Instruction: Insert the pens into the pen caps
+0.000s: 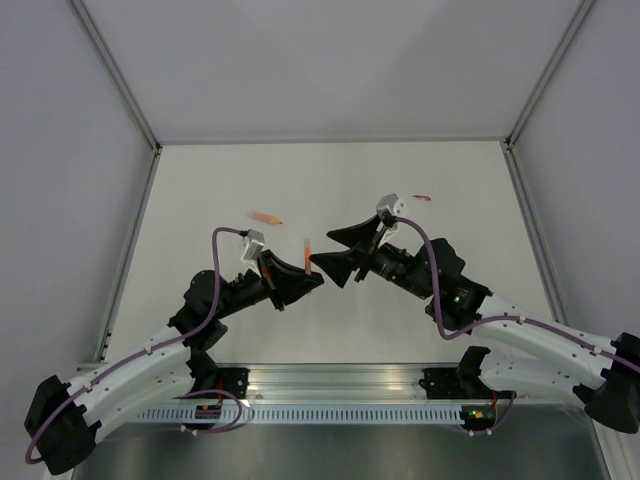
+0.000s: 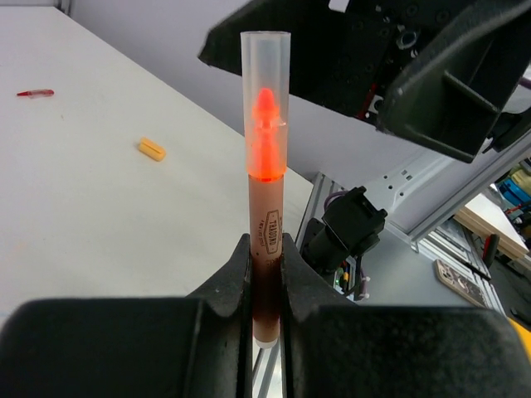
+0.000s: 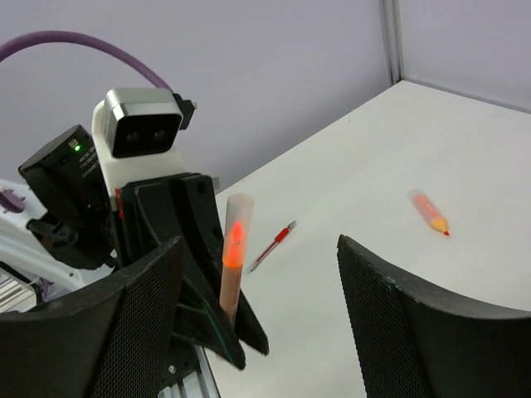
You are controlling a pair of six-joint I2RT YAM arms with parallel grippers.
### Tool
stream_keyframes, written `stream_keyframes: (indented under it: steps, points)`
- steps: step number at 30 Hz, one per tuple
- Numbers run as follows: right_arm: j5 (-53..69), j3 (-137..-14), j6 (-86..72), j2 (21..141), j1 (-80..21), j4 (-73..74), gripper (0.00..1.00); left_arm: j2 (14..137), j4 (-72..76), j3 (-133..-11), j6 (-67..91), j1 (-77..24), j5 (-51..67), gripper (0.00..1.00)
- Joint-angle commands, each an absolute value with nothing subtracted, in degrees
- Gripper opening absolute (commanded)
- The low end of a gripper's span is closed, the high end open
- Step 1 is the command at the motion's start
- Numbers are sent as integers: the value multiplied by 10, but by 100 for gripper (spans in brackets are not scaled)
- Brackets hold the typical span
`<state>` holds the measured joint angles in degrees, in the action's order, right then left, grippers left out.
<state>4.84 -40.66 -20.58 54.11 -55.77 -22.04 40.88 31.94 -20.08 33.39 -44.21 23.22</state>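
Above the table (image 1: 200, 200) | left gripper (image 2: 265, 278) pinches pen (image 2: 265, 236) low, leaving the tip free; cap (image 2: 265, 75) seated | right gripper (image 3: 261, 249) wide open, empty

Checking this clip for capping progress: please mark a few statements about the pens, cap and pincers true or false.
1. The left pincer grips a pen upright. True.
2. A clear cap sits over that pen's tip. True.
3. The right pincer is shut on the cap. False: it stands open, its fingers clear of the pen on both sides.
4. The table holds no pen. False: a red pen lies on it.
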Motion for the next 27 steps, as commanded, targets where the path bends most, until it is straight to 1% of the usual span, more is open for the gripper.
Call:
stream_keyframes:
  steps: [1, 5, 10, 14, 15, 17, 21, 22, 23, 24, 26, 27]
  points:
    - [28, -467, -191, 583, -560, -199, 79, 411, 358, -216, 328, -440, 257, 2]
    - [29, -508, -192, 617, -561, -196, 78, 412, 357, -217, 326, -440, 258, 2]
    - [47, -526, -192, 642, -560, -197, 75, 413, 357, -218, 326, -441, 258, 2]
    - [61, -519, -201, 645, -561, -208, 70, 411, 356, -217, 326, -440, 257, 2]
    - [66, -517, -202, 645, -561, -211, 67, 411, 356, -217, 326, -440, 257, 2]
    - [80, -509, -205, 645, -560, -218, 63, 411, 355, -218, 326, -440, 256, 2]
    - [109, -476, -218, 642, -560, -249, 44, 411, 355, -218, 327, -440, 257, 2]
    - [118, -465, -226, 642, -561, -271, 33, 412, 354, -218, 328, -440, 256, 2]
    - [128, -446, -231, 642, -560, -279, 26, 411, 355, -218, 329, -440, 254, 2]
    - [134, -436, -235, 642, -560, -286, 15, 410, 355, -217, 330, -440, 252, 2]
    - [149, -408, -241, 641, -560, -307, 3, 406, 359, -215, 339, -440, 241, 2]
    - [152, -401, -242, 639, -560, -310, 0, 403, 358, -218, 343, -440, 237, 2]
